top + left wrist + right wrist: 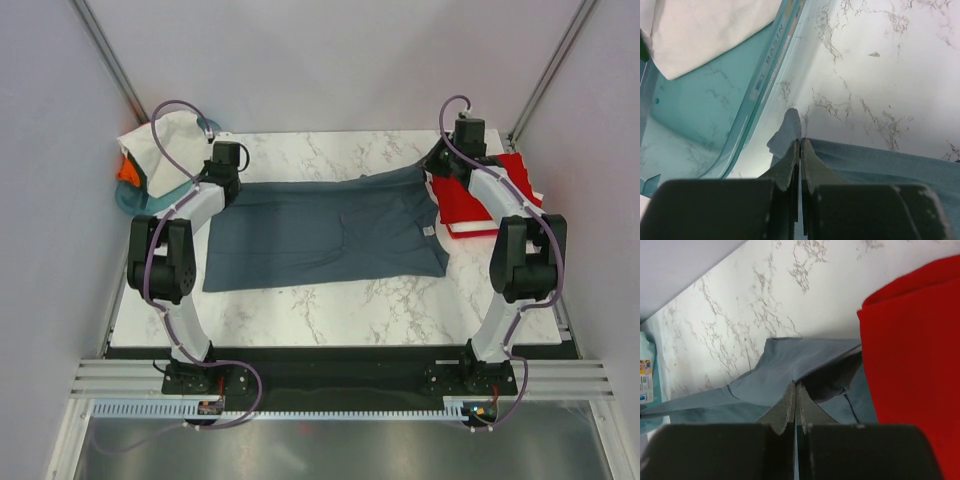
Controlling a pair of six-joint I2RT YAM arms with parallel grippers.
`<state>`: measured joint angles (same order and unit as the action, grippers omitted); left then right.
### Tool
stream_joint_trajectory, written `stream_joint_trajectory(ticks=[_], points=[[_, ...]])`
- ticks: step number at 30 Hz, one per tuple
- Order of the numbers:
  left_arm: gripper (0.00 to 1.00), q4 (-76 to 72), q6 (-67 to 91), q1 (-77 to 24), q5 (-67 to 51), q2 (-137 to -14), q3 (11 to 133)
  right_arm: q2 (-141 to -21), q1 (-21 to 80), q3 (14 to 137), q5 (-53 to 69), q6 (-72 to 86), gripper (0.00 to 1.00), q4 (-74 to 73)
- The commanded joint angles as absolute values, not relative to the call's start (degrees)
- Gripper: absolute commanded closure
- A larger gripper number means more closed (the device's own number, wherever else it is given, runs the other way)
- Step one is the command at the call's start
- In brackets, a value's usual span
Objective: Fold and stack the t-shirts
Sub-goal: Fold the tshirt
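Observation:
A slate blue-grey t-shirt (320, 235) lies spread across the middle of the marble table. My left gripper (228, 178) is at its far left corner, shut on the cloth. In the left wrist view a small tip of the blue-grey t-shirt (787, 127) pokes out past that gripper (800, 143). My right gripper (438, 168) is at the far right corner, shut on a raised fold of the blue-grey t-shirt (775, 370), as the right wrist view shows at the gripper (796, 385). A folded red t-shirt (478, 195) lies at the right, and the red t-shirt (915, 355) sits close beside the pinched fold.
A teal plastic basket (132, 203) stands at the far left corner, holding a white t-shirt (160, 148) and an orange one (127, 170). The basket's rim (760, 85) lies just left of my left gripper. A white layer (470, 230) shows under the red t-shirt.

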<state>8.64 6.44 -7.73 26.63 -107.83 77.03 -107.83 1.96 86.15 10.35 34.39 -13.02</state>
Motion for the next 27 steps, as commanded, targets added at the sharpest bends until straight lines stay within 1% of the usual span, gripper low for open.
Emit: stream_joint_trajectory(ticks=[1,3,11,27], points=[[0.98,2.82,7.82,-8.35,31.90,-103.81,74.98,-103.28,1.49,82.80,8.79,35.07,1.00,-9.76],[0.98,0.98,7.74,-8.61,32.52,-102.84,72.61,-101.52,1.49,81.05,8.09,35.24,1.00,-9.32],[0.98,0.35,7.21,-10.46,36.38,-101.08,69.44,-98.09,1.49,75.60,6.42,35.25,1.00,-8.44],[0.98,-2.28,7.47,-12.30,39.20,-96.07,61.79,-91.32,0.97,65.57,3.87,34.81,1.00,-6.86]])
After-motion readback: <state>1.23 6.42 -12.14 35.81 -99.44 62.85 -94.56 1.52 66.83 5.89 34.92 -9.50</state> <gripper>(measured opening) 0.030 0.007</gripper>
